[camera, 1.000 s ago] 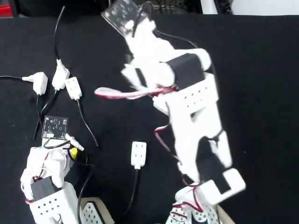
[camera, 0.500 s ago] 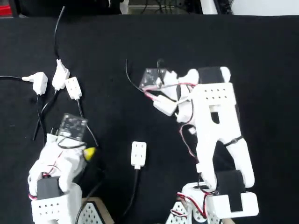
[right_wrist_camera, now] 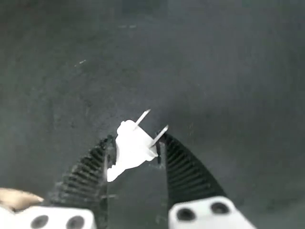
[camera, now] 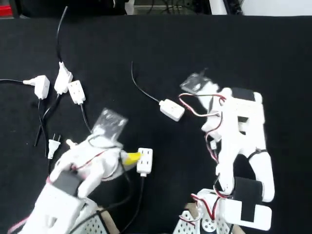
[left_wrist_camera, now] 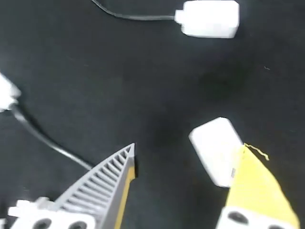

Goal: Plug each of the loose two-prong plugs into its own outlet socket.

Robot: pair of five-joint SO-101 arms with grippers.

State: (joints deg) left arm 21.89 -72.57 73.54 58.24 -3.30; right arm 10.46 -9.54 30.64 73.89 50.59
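Right tool (right_wrist_camera: 137,140) pinching white plug (right_wrist_camera: 131,148) (prongs pointing outward), left tool (left_wrist_camera: 188,148) spread, outlet socket (left_wrist_camera: 214,148) beside one finger.

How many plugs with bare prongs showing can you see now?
2. One plug lies loose on the table, left side in the high view; a second plug is held in the right gripper. The white cluster farther back may hide more.

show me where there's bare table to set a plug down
Widest bare patch: the far black table beyond the middle outlet socket and its cord. Also free: the narrow strip right of the right arm. Crowded: the left side, with clustered outlet sockets, cords, a loose plug and the left arm.
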